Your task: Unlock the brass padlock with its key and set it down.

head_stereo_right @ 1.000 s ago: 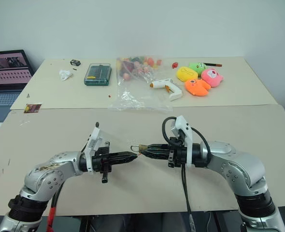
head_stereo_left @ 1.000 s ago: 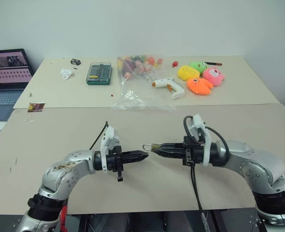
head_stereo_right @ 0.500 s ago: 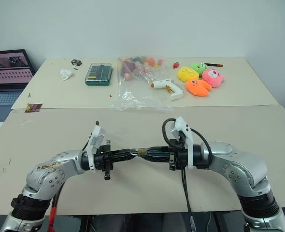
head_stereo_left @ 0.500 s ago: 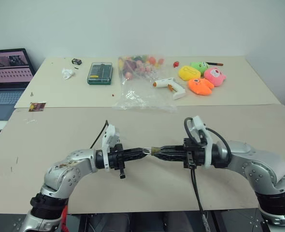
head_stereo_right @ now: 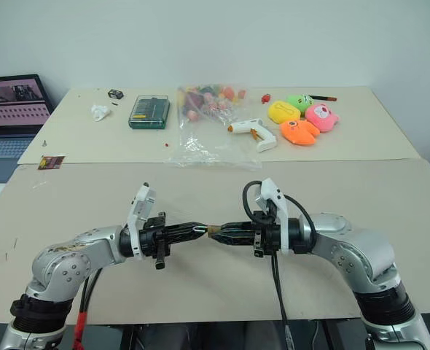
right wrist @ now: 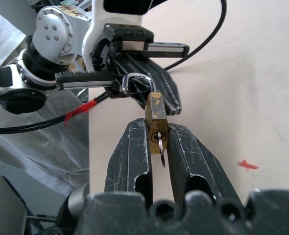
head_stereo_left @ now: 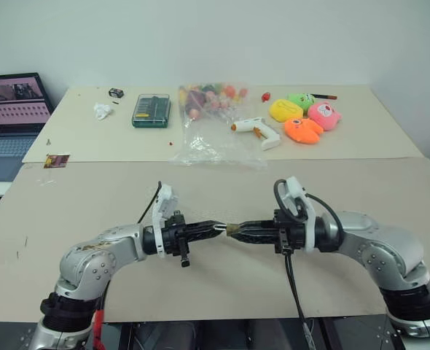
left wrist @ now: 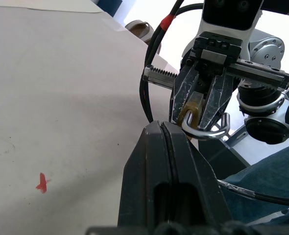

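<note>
Two tan tables are shown end to end, the near table (head_stereo_left: pixel 91 197) filling the lower half of the head views and the far table (head_stereo_left: pixel 375 138) the upper half. At the lower centre of the frame the two arms are seen tip to tip above the near table.

The right gripper (right wrist: pixel 157 128) is seen narrowly parted, its two black fingers (right wrist: pixel 131 152) pinched on the brass padlock (right wrist: pixel 156 121). The lock body is held upright between the fingertips, and its silver shackle (right wrist: pixel 137 81) projects beyond them toward the other arm. A small metal key (right wrist: pixel 161 142) appears to sit in the keyhole at the near face of the body, though the detail is too fine for certainty.

The left gripper (left wrist: pixel 162 130) is shown fully closed, its fingers pressed flat together with no gap. Its tip lies against the shackle; in the left wrist view the shackle curves just above the closed fingertips. Whether the tip passes through the loop cannot be told.

In the head views the padlock is reduced to a small golden speck at the meeting point of the two grippers.

On the far table, across the upper part of the frame, are seen a green case (head_stereo_left: pixel 151 110), a clear plastic bag (head_stereo_left: pixel 211 124) of coloured items, a white glue gun (head_stereo_left: pixel 255 130), and plush toys (head_stereo_left: pixel 302 117). A laptop (head_stereo_left: pixel 11 109) stands at the upper left edge.
</note>
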